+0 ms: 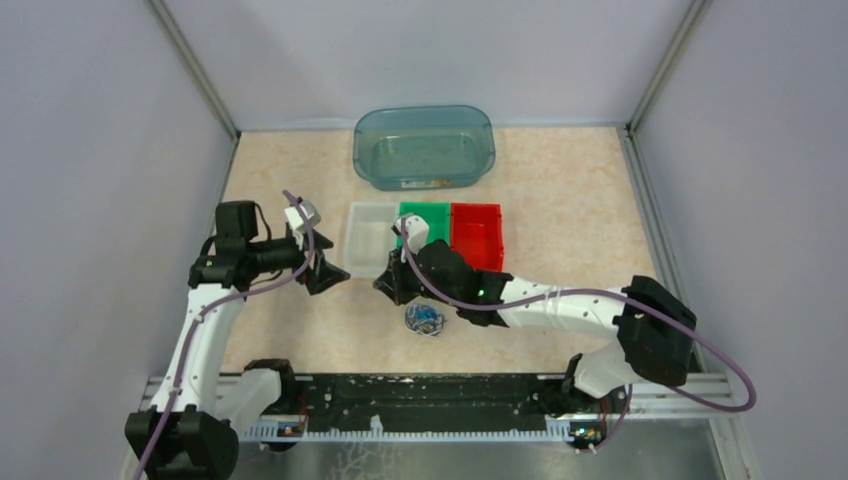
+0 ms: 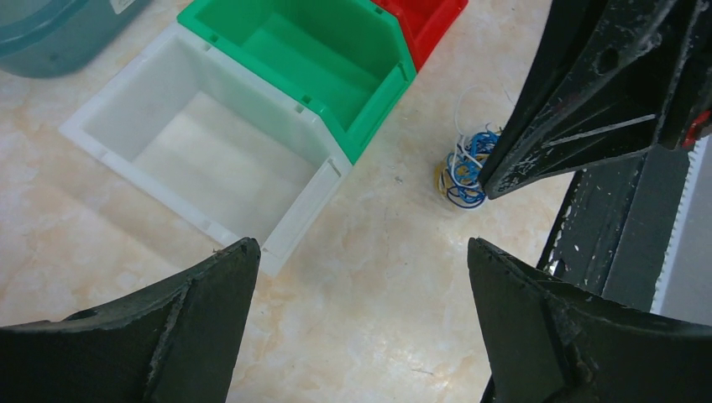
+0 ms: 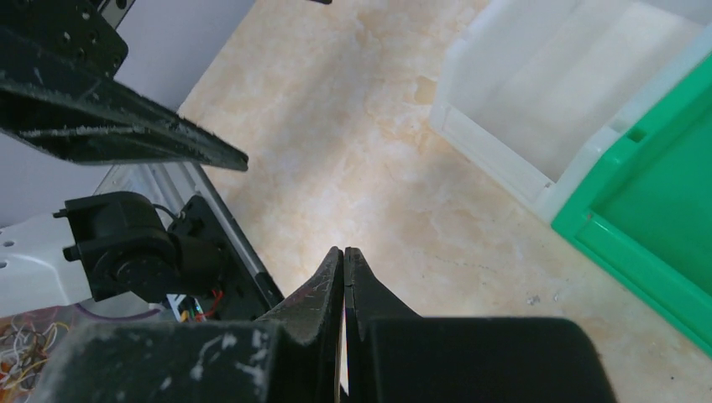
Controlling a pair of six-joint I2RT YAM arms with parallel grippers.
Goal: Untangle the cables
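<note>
The tangled cables (image 1: 424, 319) are a small bundle of blue, white and yellow wires lying on the table; they also show in the left wrist view (image 2: 464, 170). My right gripper (image 1: 392, 288) is shut, its tips just up and left of the bundle; in the right wrist view (image 3: 344, 252) the jaws are pressed together over bare table and I see nothing between the tips. My left gripper (image 1: 328, 272) is open and empty, left of the white bin, its jaws wide apart in the left wrist view (image 2: 361, 252). In that view the right gripper's fingers (image 2: 579, 109) partly hide the bundle.
A white bin (image 1: 356, 240), a green bin (image 1: 437, 208) and a red bin (image 1: 478, 210) stand in a row mid-table. A teal tub (image 1: 424, 115) stands behind them. The black rail (image 1: 420, 395) runs along the near edge. Grey walls enclose the table.
</note>
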